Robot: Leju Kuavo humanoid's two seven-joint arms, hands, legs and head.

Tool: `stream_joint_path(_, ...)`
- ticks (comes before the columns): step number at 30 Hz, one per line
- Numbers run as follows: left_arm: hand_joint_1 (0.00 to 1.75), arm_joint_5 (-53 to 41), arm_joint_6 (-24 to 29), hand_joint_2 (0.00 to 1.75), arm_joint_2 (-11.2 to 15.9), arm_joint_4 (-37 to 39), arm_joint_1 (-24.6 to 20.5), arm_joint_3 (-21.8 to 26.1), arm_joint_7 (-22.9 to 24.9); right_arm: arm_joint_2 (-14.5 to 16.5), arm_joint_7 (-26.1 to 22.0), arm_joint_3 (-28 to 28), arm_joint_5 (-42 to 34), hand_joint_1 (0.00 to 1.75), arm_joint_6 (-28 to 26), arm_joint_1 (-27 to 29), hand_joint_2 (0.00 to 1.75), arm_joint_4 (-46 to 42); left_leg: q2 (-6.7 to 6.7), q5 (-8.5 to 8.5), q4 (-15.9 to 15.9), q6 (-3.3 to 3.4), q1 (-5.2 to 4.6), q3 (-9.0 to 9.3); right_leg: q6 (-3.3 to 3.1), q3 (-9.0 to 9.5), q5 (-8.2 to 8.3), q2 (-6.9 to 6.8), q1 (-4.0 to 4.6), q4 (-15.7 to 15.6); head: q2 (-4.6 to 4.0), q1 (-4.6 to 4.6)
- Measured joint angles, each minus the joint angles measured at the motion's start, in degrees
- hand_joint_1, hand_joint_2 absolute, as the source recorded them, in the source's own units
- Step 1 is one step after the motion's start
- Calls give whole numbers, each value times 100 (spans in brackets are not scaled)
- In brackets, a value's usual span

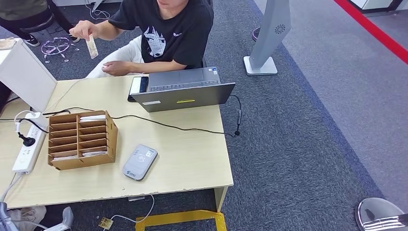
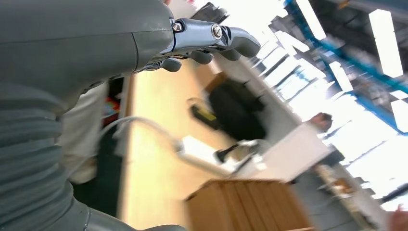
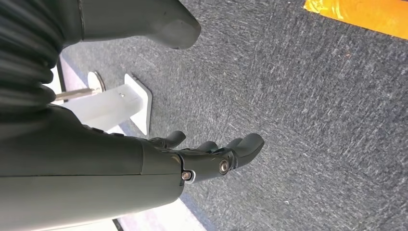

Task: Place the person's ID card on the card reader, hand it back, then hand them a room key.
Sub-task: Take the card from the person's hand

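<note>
Behind the table sits a person in a black T-shirt, holding up a pale ID card (image 1: 91,46) in one raised hand. The grey card reader (image 1: 140,161) lies flat near the table's front edge. Left of it stands a cardboard slotted box (image 1: 82,138) with white room key cards in its slots; the left wrist view blurs the box (image 2: 245,204). My left hand (image 2: 192,41) hovers near the table's left end, fingers spread, holding nothing. My right hand (image 3: 202,161) hangs over grey carpet, fingers apart and empty.
An open grey laptop (image 1: 185,89) stands at the table's far side, a black cable trailing from it across the top. A white power strip (image 1: 29,144) lies along the left edge. A white stand base (image 1: 261,66) sits on the carpet to the right.
</note>
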Motion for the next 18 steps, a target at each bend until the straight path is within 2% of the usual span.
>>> stream_joint_path(4,0,-195,10,175,194,-868,5,-342,0,1,70,26,144,0,64,-28,175,0,0,0,0,0,0,2,0,1,0,0,0,0,0,0)
stream_joint_path(7,0,-225,10,175,382,-1201,-114,-436,0,2,120,87,250,0,113,-63,175,0,0,2,0,-1,0,4,-1,1,1,0,0,1,0,0)
stream_joint_path(13,0,-281,10,175,676,-1395,-367,-448,69,1,145,172,351,0,165,-119,175,0,1,2,0,-2,1,5,-2,1,1,1,0,3,0,1)
stream_joint_path(18,0,-406,10,175,1173,-1100,-980,-430,630,1,138,290,483,0,234,-162,175,-1,-2,7,0,-4,1,4,-3,3,3,-2,0,5,0,0)
